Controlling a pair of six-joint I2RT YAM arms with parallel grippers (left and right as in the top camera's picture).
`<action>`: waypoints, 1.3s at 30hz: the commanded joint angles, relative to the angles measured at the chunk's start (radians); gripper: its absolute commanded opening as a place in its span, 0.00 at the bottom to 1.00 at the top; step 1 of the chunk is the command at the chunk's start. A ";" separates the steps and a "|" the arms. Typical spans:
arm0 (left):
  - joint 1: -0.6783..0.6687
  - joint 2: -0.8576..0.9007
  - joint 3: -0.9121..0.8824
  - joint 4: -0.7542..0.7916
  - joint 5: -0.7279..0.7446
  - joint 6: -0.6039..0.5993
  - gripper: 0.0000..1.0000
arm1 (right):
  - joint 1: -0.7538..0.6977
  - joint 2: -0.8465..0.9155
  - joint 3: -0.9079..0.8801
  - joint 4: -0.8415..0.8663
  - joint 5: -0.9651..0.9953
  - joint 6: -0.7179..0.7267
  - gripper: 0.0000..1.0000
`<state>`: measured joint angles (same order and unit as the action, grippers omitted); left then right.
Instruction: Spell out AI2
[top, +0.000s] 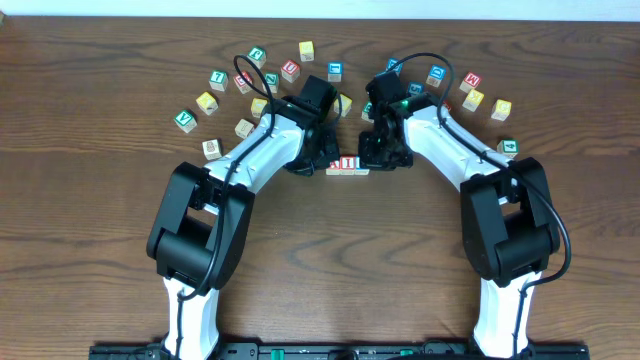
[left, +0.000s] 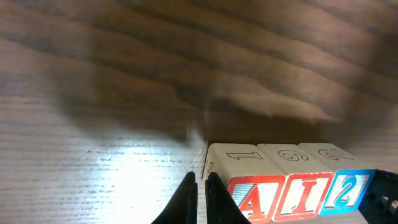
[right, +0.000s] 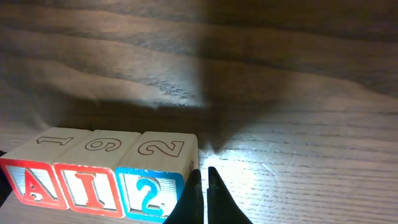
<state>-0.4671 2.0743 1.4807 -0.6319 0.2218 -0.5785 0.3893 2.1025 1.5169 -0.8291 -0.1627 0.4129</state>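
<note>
AI2 row (right: 93, 186): is it spelled?
— By the look of it, yes. Your A block (left: 252, 200), I block (left: 298, 196) and 2 block (left: 346, 191) stand touching, in order, on the surface (left: 93, 93) between both arms.
— And the hands?
— Your left hand (left: 200, 179) sits just beside the A end, pinched almost together and holding nothing. Your right hand (right: 202, 172) sits just beside the 2 end, likewise nearly closed and empty.
— Which step, then?
— I judge it the final squaring-up. Next, draw both hands straight away without nudging the ends. The spare blocks (top: 307, 50) lie well apart behind.
</note>
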 joint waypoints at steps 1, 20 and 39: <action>-0.018 0.013 -0.005 0.019 0.029 0.009 0.08 | 0.007 -0.030 -0.002 0.011 -0.053 0.010 0.01; -0.018 0.019 -0.005 0.055 0.029 0.009 0.08 | -0.001 -0.030 -0.002 0.032 -0.027 0.013 0.01; -0.018 0.019 -0.005 0.027 0.029 0.032 0.08 | -0.014 -0.030 0.001 0.031 -0.020 -0.011 0.01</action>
<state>-0.4709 2.0743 1.4803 -0.5987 0.2157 -0.5667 0.3756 2.1025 1.5154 -0.8021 -0.1486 0.4126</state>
